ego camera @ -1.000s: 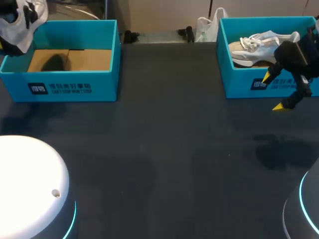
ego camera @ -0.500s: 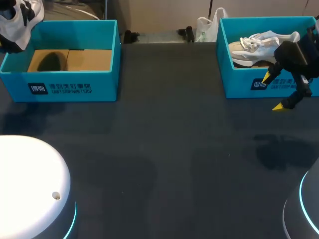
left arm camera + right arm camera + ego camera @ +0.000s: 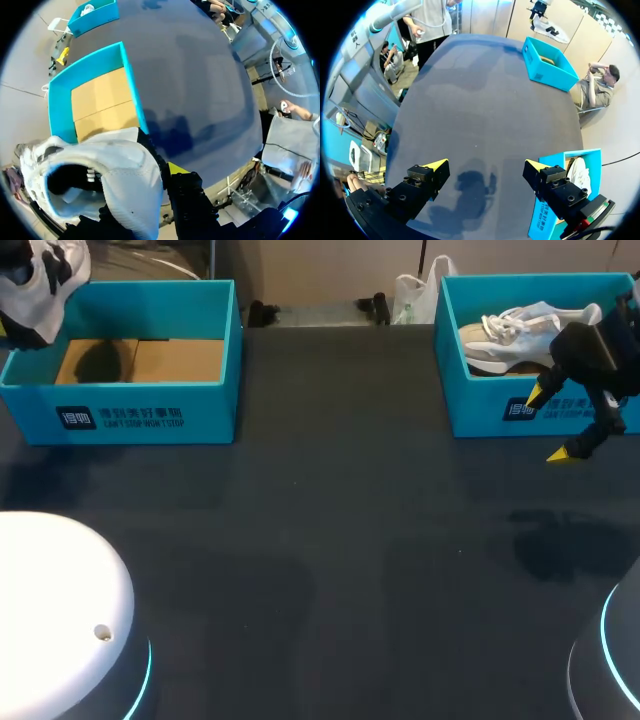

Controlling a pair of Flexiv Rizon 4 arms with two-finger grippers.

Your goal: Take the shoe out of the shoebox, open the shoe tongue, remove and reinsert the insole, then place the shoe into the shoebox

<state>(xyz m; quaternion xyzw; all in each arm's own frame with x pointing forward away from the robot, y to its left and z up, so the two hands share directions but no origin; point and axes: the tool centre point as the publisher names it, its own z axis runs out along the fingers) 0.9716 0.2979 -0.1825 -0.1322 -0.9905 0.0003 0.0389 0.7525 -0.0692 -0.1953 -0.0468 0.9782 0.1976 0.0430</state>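
1. The dark table (image 3: 340, 540) carries a teal box at each far corner, with bare surface between them.
2. The left shoebox (image 3: 140, 415) holds nothing; only its brown cardboard floor shows. The right shoebox (image 3: 480, 400) has a second shoe (image 3: 510, 335), white, lying on its side inside.
3. The shoe (image 3: 35, 285), white with dark trim, hangs in the air over the far left corner of the left shoebox, clear of its walls. In the left wrist view its opening faces the camera.
4. The left gripper (image 3: 165, 185) carries the shoe. One yellow tip lies against the shoe's side and the other is hidden behind it. Since the shoe hangs free, I judge the fingers clamped on it.
5. The right gripper (image 3: 548, 424) hangs just in front of the right shoebox's near wall, above the table. Its fingers are wide apart with nothing between them.
6. The step in hand looks like the first one, taking the shoe out of the box, and the lift itself seems done.
7. The next move probably calls for carrying the shoe over the near wall to the bare middle of the table. The right gripper could then come across to work the tongue while the left steadies the shoe.
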